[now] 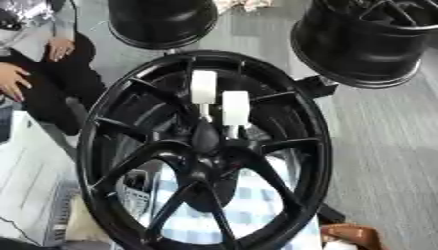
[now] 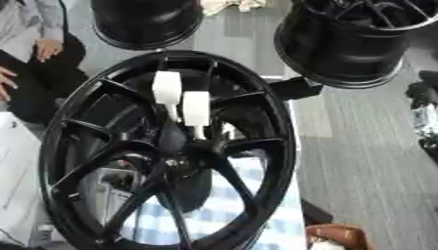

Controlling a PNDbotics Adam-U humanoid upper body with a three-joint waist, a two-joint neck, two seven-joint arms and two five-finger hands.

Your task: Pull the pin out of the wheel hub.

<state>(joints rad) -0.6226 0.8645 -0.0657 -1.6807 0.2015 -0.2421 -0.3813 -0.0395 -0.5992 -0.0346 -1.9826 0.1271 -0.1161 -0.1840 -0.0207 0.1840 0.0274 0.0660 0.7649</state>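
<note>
Left eye view is showing a black wheel hub (image 1: 205,151) filling the frame centre, two white-handled pins (image 1: 235,108) sticking out just above its middle. Only a dark part of the right robot hand is appearing, at the right edge of the right eye view, so grip state cannot be reported.

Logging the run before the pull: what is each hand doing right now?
Left hand: not in view.
Right hand: only a dark part shows at the right edge, apart from the wheel; open or closed cannot be told.
</note>
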